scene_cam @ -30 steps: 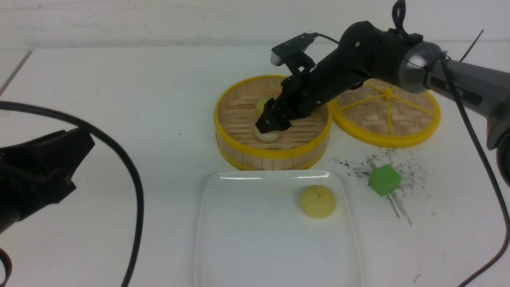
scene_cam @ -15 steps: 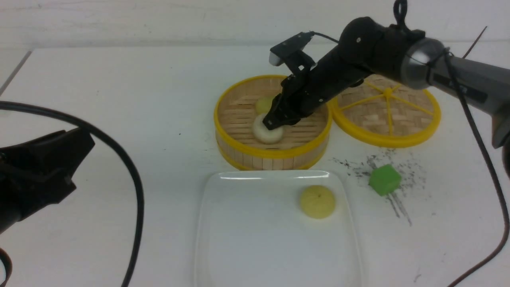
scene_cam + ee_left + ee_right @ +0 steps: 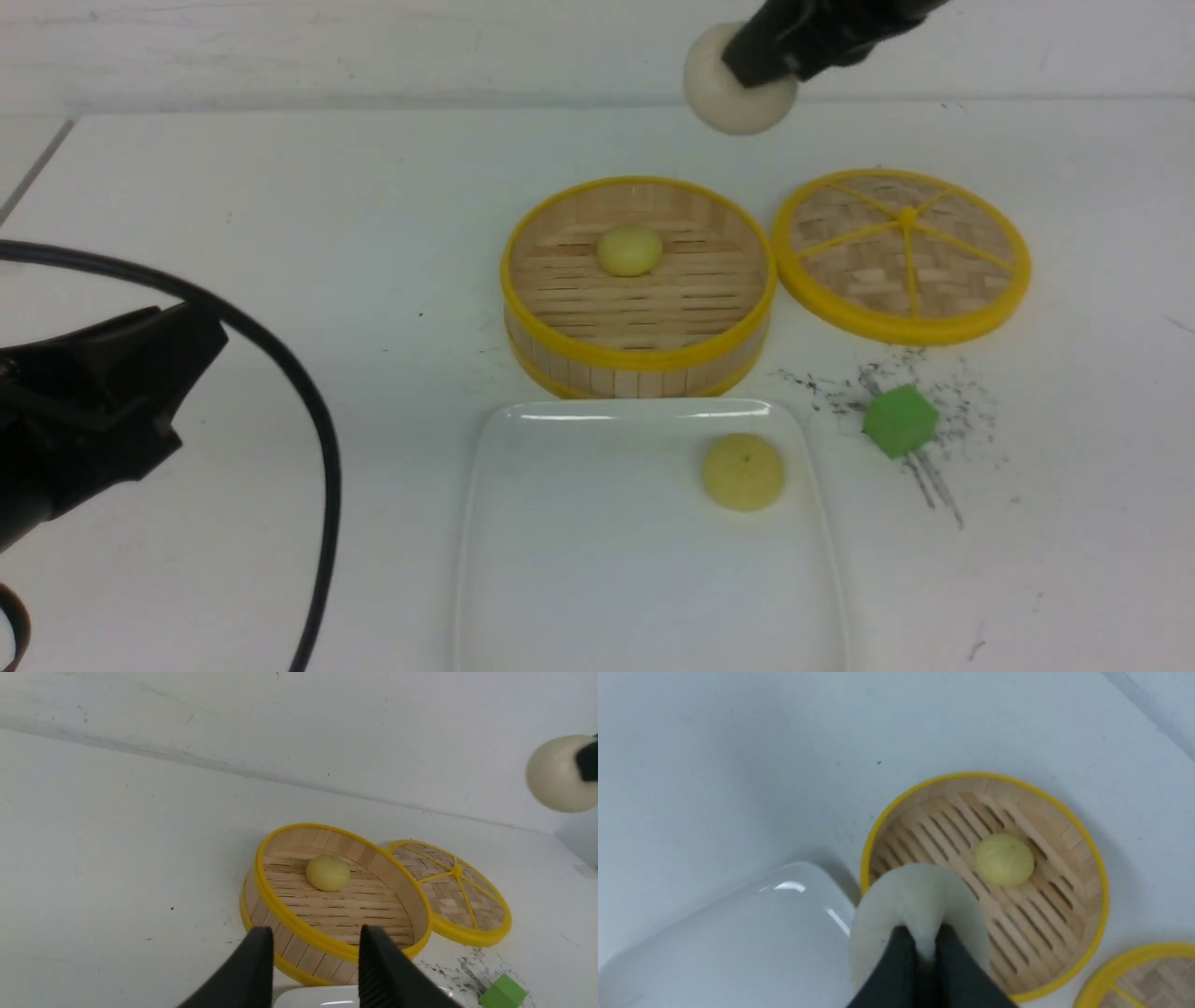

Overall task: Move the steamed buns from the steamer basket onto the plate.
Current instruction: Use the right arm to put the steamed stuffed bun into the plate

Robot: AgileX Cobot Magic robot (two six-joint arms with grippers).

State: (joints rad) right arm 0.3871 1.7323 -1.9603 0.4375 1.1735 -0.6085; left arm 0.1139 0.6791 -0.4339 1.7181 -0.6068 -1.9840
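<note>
**A:** What does the lifted one look like?

**B:** The off-white bun point(image 3: 733, 98) is a smooth, matte dome. It is dented where the right gripper point(image 3: 924, 945) pinches it. The two black fingers are squeezed almost together, and the soft surface bulges around them. It hangs in the air, well above the steamer basket point(image 3: 639, 364).

**A:** And the others?

**B:** There are three buns in all (one off-white, two pale yellow). The pale yellow bun point(image 3: 629, 250) sits alone on the slatted floor, toward the basket's far side. The second yellow bun point(image 3: 743, 471) rests on the right half of the glossy white plate point(image 3: 579, 560), with a tiny dark dot on top.

**A:** What else is there?

**B:** One basket, one plate and one woven lid point(image 3: 902, 257), which lies flat just right of the basket. One green cube point(image 3: 900, 421) sits among black specks to the right of the plate.

**A:** And the left gripper point(image 3: 316, 938)?

**B:** It is well above the table on the left side, with its fingers spread and nothing between them.
</note>
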